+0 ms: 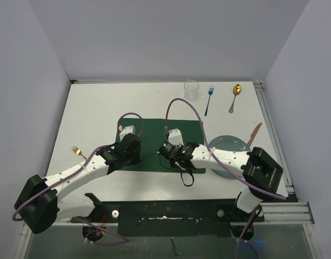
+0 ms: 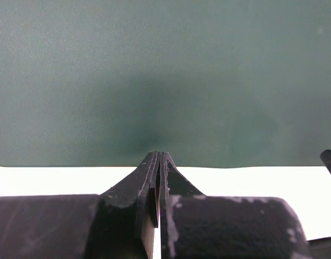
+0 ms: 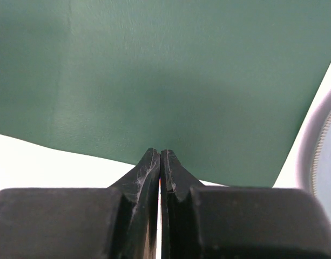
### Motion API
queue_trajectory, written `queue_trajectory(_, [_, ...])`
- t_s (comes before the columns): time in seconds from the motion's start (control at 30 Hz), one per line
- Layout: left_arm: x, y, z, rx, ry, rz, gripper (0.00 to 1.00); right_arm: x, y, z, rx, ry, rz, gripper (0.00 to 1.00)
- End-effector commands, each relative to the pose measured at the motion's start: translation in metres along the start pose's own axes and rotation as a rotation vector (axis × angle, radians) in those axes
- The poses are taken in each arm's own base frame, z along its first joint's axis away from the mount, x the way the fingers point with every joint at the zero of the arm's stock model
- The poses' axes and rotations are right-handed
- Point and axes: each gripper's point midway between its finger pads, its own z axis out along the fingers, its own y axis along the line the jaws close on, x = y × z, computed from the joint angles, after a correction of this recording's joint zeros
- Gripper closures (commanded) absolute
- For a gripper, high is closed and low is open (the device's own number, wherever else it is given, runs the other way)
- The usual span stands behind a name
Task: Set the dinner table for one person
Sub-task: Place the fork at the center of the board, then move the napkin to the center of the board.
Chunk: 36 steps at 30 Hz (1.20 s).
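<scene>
table (image 1: 89,108) spanned view beneath mat (image 1: 154,129). left gripper (image 2: 159,157) at mat's near edge, fingers pressed together; right gripper (image 3: 160,155) likewise. plate (image 1: 230,143) just right of mat; glass (image 1: 191,89), spoon (image 1: 235,97) beyond mat.

Count on the white worktop (image 1: 100,108), one of it:
- dark green placemat (image 1: 154,135): one
- clear glass (image 1: 191,89): one
- forks: two, a blue fork (image 1: 209,100) and a gold fork (image 1: 78,151)
- gold spoon (image 1: 235,96): one
- brown-handled knife (image 1: 255,133): one
- grey plate (image 1: 230,143): one

Seven loose items in all.
</scene>
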Motion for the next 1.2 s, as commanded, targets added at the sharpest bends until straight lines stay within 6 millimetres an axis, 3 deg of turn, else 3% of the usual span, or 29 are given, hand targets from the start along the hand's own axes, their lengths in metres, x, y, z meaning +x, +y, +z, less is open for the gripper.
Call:
queue_trajectory(0.0, [0.001,-0.003,0.009,-0.001,-0.005,-0.018,1.0,0.007,-0.001,0.003,0.146,0.0,-0.003,1.0])
queue_trajectory(0.17, [0.013,0.002,0.019,-0.012,0.026,-0.012,1.0,0.025,0.01,0.012,0.146,0.034,0.001,1.0])
queue_trajectory(0.47, [0.03,-0.005,0.042,0.002,0.092,0.0,1.0,0.042,-0.006,0.029,0.216,0.077,0.014,1.0])
queue_trajectory(0.83, [0.039,-0.026,0.068,0.039,0.158,0.028,1.0,0.035,-0.032,0.053,0.217,0.09,0.119,1.0])
queue_trajectory(1.17, [0.041,-0.034,0.087,0.028,0.189,0.072,1.0,0.022,-0.034,0.051,0.207,0.073,0.13,1.0])
